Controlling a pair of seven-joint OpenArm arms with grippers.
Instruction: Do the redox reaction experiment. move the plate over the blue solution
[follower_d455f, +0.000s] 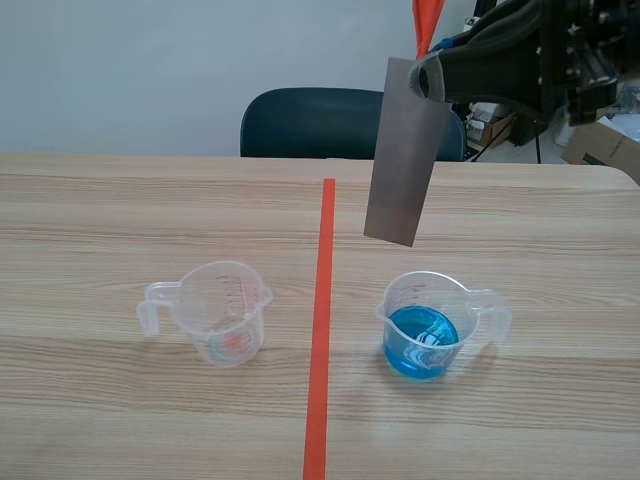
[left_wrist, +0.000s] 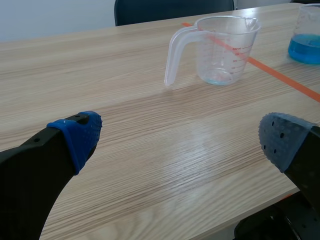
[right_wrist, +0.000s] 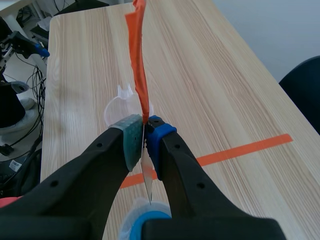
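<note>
Right pincer (right_wrist: 145, 135): clamped on the plate (follower_d455f: 405, 165), raised above the tabletop (follower_d455f: 120, 220). The plate hangs slightly tilted, with its lower edge over the blue cup (follower_d455f: 425, 325) and clear of the rim. From my right wrist I see the plate only edge-on, a thin sliver between the pads. An orange strip (right_wrist: 139, 60) rises from the grip; I can't tell what it is made of. My own fingers hide most of the blue cup there, leaving only a bit of rim and liquid showing.

Left pincer (left_wrist: 181, 137): fingers wide apart, holding nothing, low over bare wood. It doesn't show in the scene view. Ahead of it stands the clear cup (left_wrist: 220, 47), upright, handle to the left. Its red markings are too small to read. The blue cup is cut off at the frame corner in that view.

Surface: pale wood grain, with a tape line (follower_d455f: 320, 330) running between the two cups, which stand well apart.

Room: plain light wall, a dark chair (follower_d455f: 320, 122) behind the far edge, and boxes (follower_d455f: 600, 145) off to the right.
</note>
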